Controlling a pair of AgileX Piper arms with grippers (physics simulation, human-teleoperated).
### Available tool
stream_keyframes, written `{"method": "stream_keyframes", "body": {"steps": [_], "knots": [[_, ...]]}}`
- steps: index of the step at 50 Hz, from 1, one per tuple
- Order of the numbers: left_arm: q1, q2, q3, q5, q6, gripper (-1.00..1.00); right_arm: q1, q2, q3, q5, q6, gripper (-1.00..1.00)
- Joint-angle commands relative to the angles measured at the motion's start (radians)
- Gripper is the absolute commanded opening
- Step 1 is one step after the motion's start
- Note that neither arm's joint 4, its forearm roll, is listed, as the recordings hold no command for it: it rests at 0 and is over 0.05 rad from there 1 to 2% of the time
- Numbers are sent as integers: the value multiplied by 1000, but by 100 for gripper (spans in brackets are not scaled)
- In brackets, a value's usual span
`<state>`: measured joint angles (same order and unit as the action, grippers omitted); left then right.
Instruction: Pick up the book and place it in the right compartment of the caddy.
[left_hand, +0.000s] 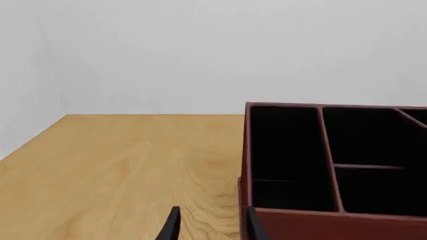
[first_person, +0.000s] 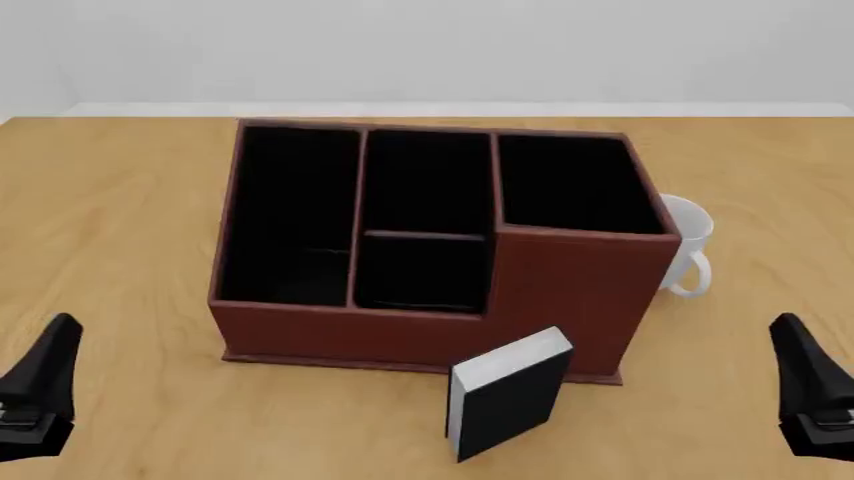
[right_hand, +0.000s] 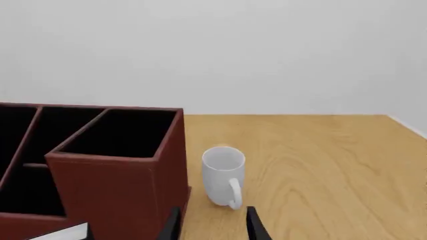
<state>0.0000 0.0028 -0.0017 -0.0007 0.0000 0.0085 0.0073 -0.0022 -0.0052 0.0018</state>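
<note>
The black book stands upright and a little tilted on the table, its white-grey page edge up, just in front of the reddish-brown caddy. The right compartment, with the tallest walls, holds nothing. My left gripper hangs open at the near left, well apart from the caddy. My right gripper hangs open at the near right. In the right wrist view the right gripper faces the mug, and a corner of the book shows.
A white mug stands against the caddy's right side, handle toward the near edge; it also shows as the mug in the right wrist view. The wooden table spreads around the caddy. The long narrow bay holds nothing.
</note>
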Motion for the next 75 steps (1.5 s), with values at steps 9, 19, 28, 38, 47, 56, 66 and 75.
{"method": "stream_keyframes", "body": {"steps": [9, 19, 28, 38, 47, 56, 66, 75], "knots": [[0, 4, -3, -1, 0, 100, -53, -4, -72, 64, -43, 100], [0, 4, -3, -1, 0, 100, 90, 223, -219, 119, -221, 100], [0, 4, -3, -1, 0, 100, 156, 330, -353, 189, -398, 100], [0, 4, -3, -1, 0, 100, 238, 447, -435, 228, -582, 100], [0, 4, -3, -1, 0, 100, 388, 569, -561, 326, -669, 100], [0, 4, -3, -1, 0, 100, 509, 683, -719, 460, -680, 100], [0, 4, -3, -1, 0, 100, 631, 828, -876, 645, -709, 100], [0, 4, -3, -1, 0, 100, 673, 959, -1008, 820, -729, 100]]}}
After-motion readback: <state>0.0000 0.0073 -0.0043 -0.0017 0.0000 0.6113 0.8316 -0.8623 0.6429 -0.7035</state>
